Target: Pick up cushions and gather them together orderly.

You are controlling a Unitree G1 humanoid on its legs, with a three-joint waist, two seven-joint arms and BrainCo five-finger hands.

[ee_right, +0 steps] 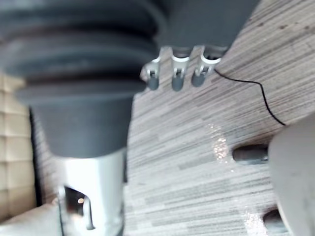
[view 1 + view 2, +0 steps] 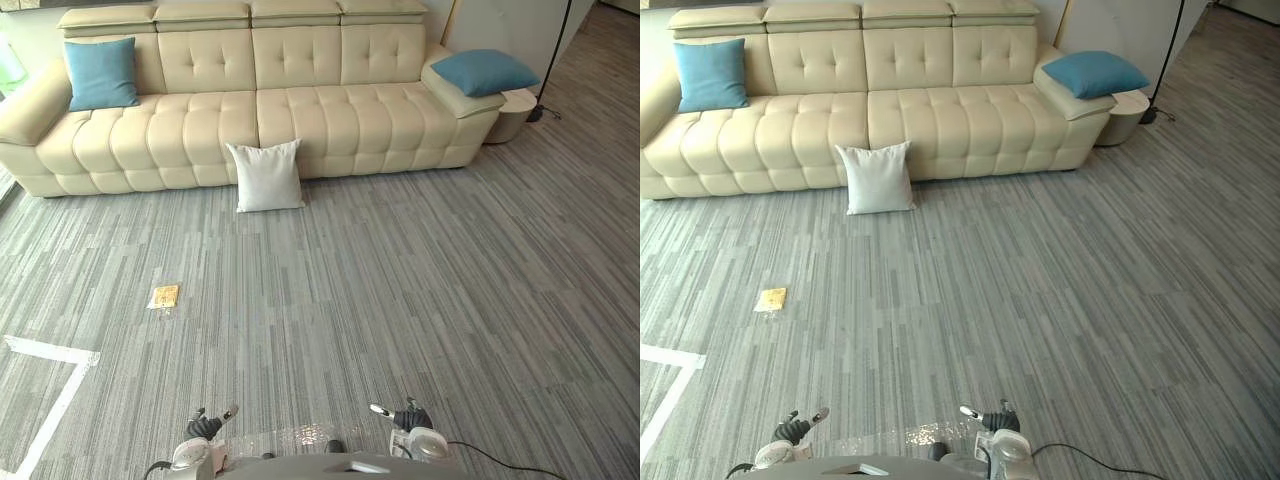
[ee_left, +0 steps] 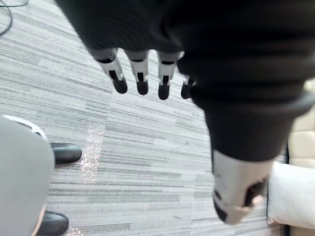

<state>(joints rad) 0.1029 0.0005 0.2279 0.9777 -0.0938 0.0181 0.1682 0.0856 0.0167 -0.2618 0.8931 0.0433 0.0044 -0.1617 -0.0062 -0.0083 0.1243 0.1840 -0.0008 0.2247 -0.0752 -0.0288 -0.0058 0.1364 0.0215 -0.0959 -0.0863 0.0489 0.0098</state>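
The cream sofa [image 2: 890, 110] runs off the left edge, its headrests clipped at the far edge. A small yellow item [image 2: 164, 296] on the carpet [image 2: 400, 300] is too small to identify. In the left wrist view the white cushion [image 3: 293, 196] is cut by the picture's edge.

I read no text, label, brand, number or sign in any view. The small yellow item [image 2: 164, 296] on the floor [image 2: 400, 300] is too small to show legible print. The white tape lines [image 2: 50, 352] on the floor carry no characters.
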